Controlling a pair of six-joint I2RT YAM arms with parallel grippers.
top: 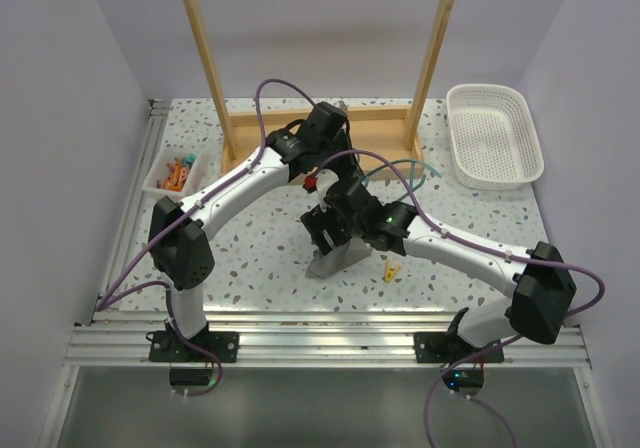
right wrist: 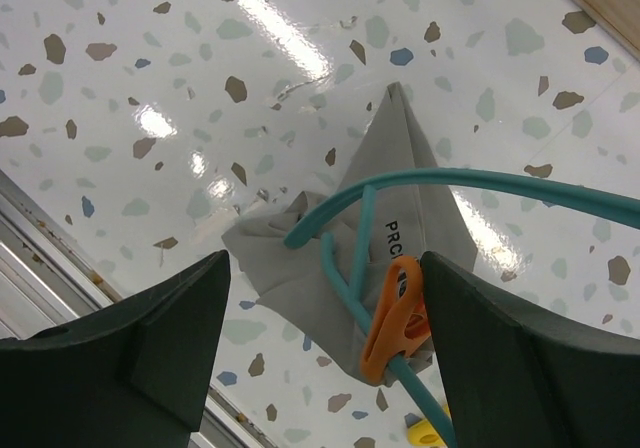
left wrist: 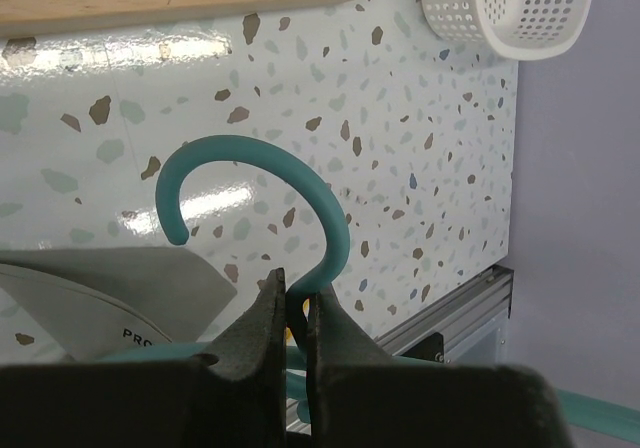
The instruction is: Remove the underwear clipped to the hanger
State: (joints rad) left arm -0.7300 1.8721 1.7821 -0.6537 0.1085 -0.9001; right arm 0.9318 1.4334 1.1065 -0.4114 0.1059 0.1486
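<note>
The left gripper (left wrist: 296, 308) has its jaws pressed together on the neck of the hanger (left wrist: 262, 164), just under the curved hook, and holds it up above the speckled table (left wrist: 420, 168). The underwear (right wrist: 405, 203) hangs below, against the teal bars, and its lower corner comes very near the table; whether it touches I cannot tell. An orange clip (right wrist: 397, 313) pinches the grey cloth to one thin bar. The right gripper (right wrist: 322, 268) looks down on this with its jaws wide apart and nothing held. From its own camera the cloth lies between the two fingers, but the clip is not in the middle: it sits just beside the inner face of one finger, with its long axis running almost along that finger and across the bar. The right arm is the free one and the nearer one, so I think it must shift sideways toward the clip before it closes
</note>
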